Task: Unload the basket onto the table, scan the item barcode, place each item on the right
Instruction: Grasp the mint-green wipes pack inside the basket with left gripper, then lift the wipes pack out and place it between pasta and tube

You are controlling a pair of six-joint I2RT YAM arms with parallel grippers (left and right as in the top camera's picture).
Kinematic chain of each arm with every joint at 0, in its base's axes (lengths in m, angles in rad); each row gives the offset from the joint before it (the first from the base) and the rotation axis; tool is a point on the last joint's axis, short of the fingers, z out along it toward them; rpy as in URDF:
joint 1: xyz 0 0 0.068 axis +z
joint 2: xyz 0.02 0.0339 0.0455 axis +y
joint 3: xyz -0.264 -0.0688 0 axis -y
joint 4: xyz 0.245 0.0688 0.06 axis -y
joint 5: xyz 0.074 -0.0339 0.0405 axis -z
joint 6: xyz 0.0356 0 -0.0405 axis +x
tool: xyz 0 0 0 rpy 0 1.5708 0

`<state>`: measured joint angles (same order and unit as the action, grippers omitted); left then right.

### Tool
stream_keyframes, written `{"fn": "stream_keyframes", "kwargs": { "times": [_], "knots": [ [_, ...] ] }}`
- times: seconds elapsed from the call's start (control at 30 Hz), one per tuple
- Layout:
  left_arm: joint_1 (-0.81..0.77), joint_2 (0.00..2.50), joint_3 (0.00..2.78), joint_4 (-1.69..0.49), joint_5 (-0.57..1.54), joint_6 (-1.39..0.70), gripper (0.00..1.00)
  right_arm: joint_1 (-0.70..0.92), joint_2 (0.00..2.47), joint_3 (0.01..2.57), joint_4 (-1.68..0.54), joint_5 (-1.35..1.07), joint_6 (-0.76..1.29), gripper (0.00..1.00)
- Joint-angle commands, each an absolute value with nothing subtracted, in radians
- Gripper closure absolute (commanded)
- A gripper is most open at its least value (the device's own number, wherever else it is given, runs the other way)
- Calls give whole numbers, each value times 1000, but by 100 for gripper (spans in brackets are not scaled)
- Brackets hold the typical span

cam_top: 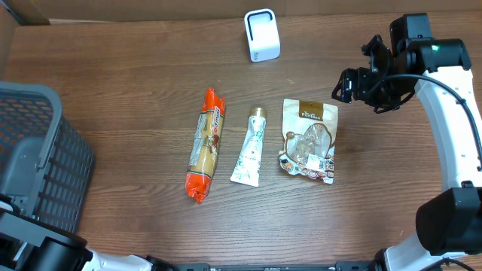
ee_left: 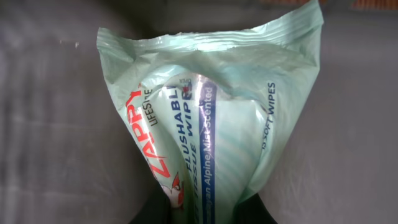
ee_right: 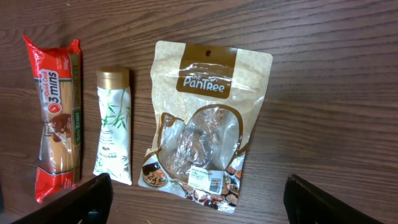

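Three goods lie on the table (cam_top: 151,68) left of the right gripper (cam_top: 352,85), whose fingers stand wide apart, holding nothing: a pouch (cam_top: 309,141) nearest, then a tube (cam_top: 250,147) and noodles (cam_top: 205,145), a scanner (cam_top: 262,35) beyond, a basket (cam_top: 38,150) farthest left. The left gripper (ee_left: 205,216) pinches a wipes pack (ee_left: 211,93), which fills its camera's view.

- I read this as a mock shop checkout, laid out on a wood-grain table (cam_top: 135,98).
- A white barcode scanner (cam_top: 262,35) stands at 12 o'clock and a grey shopping basket (cam_top: 38,158) at 9 o'clock.
- Packaged retail goods lie at centre: a noodle packet (cam_top: 206,145), a tube (cam_top: 251,146) and a snack pouch (cam_top: 309,141).
- A wipes pack (ee_left: 205,112) fills my left wrist view.
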<state>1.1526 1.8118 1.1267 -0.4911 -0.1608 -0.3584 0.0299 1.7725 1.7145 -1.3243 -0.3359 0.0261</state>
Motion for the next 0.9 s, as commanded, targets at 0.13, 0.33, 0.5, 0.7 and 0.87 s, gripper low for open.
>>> {"fn": "stream_keyframes", "kwargs": {
  "times": [0.13,0.33,0.5,0.7,0.87],
  "knots": [
    [1108,1811,1216,-582,-64,-138,96,33,1777,1714,-1321,-333,29,12],
    [1052,1756,1382,-678,106,-107,96,33,1777,1714,-1314,-333,29,12],
    [981,1649,1527,-704,196,-72,96,33,1777,1714,-1314,-333,29,12],
    [873,1502,1637,-702,254,-20,96,33,1777,1714,-1315,-333,29,12],
    [735,1359,1678,-728,308,18,96,33,1777,1714,-1315,-333,29,12]
  ]
}}
